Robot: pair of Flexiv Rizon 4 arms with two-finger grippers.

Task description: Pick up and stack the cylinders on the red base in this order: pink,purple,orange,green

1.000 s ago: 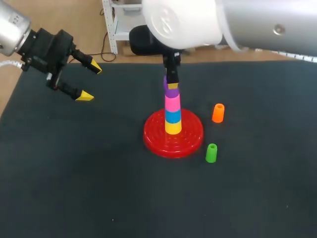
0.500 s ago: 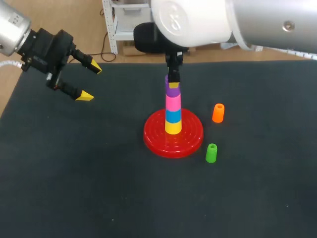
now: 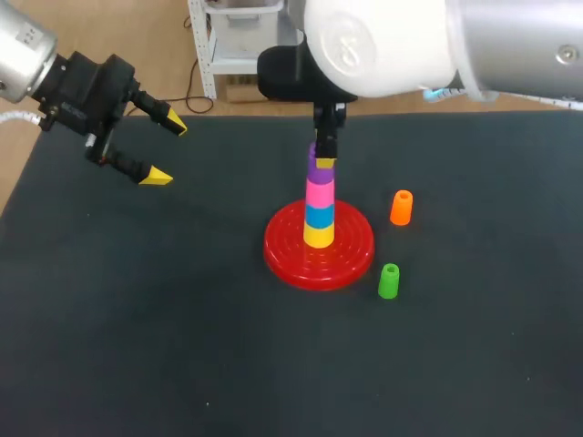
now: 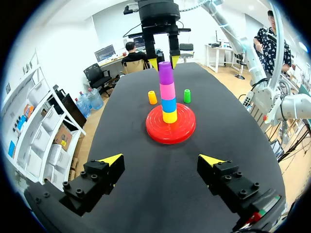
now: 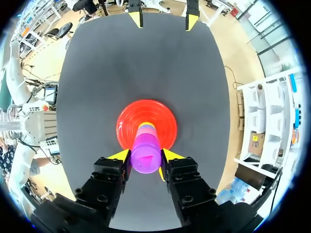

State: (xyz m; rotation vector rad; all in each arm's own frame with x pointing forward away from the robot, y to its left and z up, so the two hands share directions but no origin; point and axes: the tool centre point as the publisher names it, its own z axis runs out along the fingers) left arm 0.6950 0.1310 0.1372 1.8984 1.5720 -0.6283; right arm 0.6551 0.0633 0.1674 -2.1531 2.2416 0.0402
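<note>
The red base (image 3: 284, 255) stands mid-table with a yellow, a blue and a pink cylinder (image 3: 319, 192) stacked on its peg. On top of the pink one sits the purple cylinder (image 3: 317, 170), and my right gripper (image 3: 324, 157) comes down from above, shut on it. In the right wrist view the purple cylinder (image 5: 146, 154) fills the gap between both yellow tips of the right gripper (image 5: 146, 157). The orange cylinder (image 3: 401, 208) and the green cylinder (image 3: 389, 280) stand right of the base. My left gripper (image 3: 166, 149) hangs open at the far left, holding nothing.
The black mat (image 3: 164, 346) covers the table. From the left wrist view, the base (image 4: 184, 131) lies ahead of the open left gripper (image 4: 164, 159), with orange (image 4: 152, 97) and green (image 4: 187, 96) behind it.
My right arm has shifted a little to the right, the purple cylinder staying in its grip at the top of the stack. The left arm has not moved.
</note>
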